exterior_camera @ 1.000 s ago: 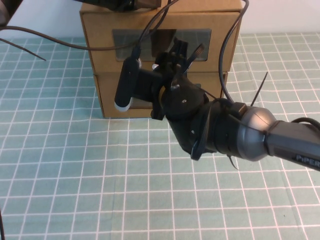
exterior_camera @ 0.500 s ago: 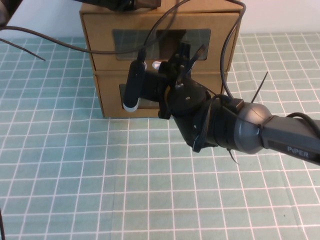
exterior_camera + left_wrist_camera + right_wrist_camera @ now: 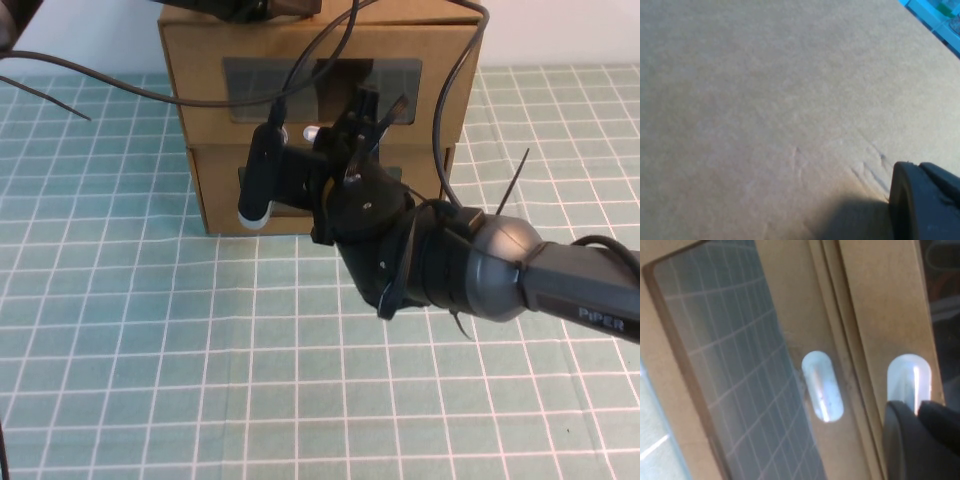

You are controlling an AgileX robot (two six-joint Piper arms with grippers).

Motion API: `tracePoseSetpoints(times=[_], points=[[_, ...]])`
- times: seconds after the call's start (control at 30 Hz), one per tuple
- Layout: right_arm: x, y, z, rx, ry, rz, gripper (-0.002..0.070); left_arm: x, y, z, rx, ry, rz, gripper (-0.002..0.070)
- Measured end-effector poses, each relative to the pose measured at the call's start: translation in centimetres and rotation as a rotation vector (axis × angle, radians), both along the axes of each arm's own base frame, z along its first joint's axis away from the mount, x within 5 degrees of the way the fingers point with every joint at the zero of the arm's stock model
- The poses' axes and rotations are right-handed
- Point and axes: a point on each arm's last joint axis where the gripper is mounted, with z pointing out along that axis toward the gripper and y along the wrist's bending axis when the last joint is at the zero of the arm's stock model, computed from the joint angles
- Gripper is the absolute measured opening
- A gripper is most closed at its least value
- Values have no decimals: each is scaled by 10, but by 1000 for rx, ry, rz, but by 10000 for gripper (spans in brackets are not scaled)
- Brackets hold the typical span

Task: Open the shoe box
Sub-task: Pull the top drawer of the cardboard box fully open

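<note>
Right gripper [image 3: 365,103], fingertips [image 3: 900,440] pressed together, meets the front of the brown cardboard windowed shoe box [image 3: 200,70] straight ahead of it, at an oval handle. Opening likely means drawing back along its own axis. Left gripper [image 3: 922,200] rests atop the box, farther off.

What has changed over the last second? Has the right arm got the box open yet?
The right gripper, at the front of the upper shoe box, nudged forward, then eased back a touch. No grasp or release is visible. That box and the lower shoe box have not shifted and neither is open. The left gripper stays on top of the upper one.
</note>
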Motion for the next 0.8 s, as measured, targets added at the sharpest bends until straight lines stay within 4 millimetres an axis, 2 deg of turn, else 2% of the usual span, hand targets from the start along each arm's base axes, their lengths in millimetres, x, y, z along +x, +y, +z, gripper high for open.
tracePoseSetpoints(times=[0.2,0.4,0.6,0.7,0.8], points=[[-27,-2,1,-52,3,25,9,0,0,0,1,1,-1,-5],[-75,-10,-1,-101,28,102,6,0,0,0,1,1,-1,-5],[-121,-13,5,-62,55,147,4,0,0,0,1,1,-1,-5],[-134,-15,7,-23,97,139,4,0,0,0,1,1,-1,-5],[-137,-16,4,-21,111,129,4,0,0,0,1,1,-1,-5]])
